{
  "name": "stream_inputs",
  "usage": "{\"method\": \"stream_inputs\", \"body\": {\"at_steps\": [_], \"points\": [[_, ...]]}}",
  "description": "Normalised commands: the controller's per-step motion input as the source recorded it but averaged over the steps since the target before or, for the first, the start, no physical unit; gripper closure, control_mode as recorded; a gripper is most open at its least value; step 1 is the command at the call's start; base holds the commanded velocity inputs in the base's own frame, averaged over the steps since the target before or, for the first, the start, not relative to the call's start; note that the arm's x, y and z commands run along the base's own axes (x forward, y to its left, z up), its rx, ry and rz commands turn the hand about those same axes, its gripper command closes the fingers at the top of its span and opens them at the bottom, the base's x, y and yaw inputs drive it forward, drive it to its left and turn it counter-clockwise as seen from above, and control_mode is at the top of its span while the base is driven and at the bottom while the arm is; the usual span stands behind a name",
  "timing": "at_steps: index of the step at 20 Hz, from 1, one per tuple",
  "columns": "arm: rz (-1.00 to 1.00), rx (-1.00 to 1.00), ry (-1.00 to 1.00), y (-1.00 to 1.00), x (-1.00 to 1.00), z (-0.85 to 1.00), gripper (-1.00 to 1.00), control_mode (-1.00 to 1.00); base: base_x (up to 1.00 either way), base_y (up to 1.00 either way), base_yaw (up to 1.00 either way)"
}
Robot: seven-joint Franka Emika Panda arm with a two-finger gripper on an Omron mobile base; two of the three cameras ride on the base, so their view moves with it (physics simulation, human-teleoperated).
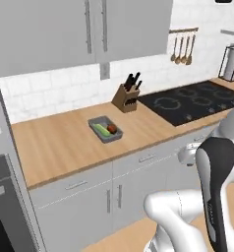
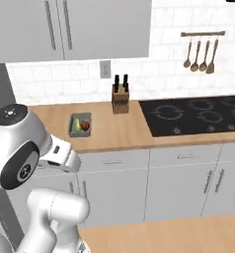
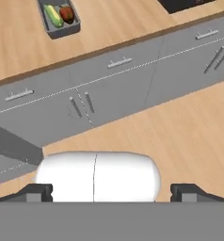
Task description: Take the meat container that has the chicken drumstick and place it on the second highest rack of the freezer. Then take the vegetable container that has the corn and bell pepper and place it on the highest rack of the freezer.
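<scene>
The vegetable container (image 1: 105, 130) is a small grey tray on the wooden counter, left of the knife block. In it lie the yellow-green corn (image 1: 102, 130) and the red bell pepper (image 1: 112, 129). The same container (image 3: 60, 19) appears at the top left of the hand view and as a small tray (image 2: 80, 124) in the right base view. My gripper (image 3: 114, 192) is open, its fingertips (image 3: 38, 192) wide apart with nothing held. It hangs in front of the base cabinets, higher than and short of the container. The oven tower (image 1: 3, 147) shows as a grey side at the left edge. The meat container, the chicken drumstick and the racks are out of view.
A knife block (image 1: 126, 96) stands behind the tray by the wall. A black cooktop (image 1: 195, 102) lies to the right, with wooden utensils (image 1: 183, 49) hanging above it. Grey drawers and doors (image 1: 114, 187) run under the counter. Wall cabinets (image 1: 79, 29) hang overhead.
</scene>
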Motion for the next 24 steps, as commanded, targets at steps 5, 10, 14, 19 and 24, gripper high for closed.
{"method": "stream_inputs", "body": {"at_steps": [5, 10, 14, 19, 24], "points": [[0.00, 0.00, 0.00, 0.00, 0.00, 0.00, -1.00, 1.00, 0.28, -0.19, 0.84], [0.00, 0.00, 0.00, 0.00, 0.00, 0.00, -1.00, 1.00, 0.44, -0.54, 0.36], [0.00, 0.00, 0.00, 0.00, 0.00, 0.00, -1.00, 1.00, 0.15, -0.28, 0.26], [0.00, 0.00, 0.00, 0.00, 0.00, 0.00, -1.00, 1.00, 0.13, -0.08, 0.09], [0.00, 0.00, 0.00, 0.00, 0.00, 0.00, -1.00, 1.00, 0.22, -0.16, 0.06]]}}
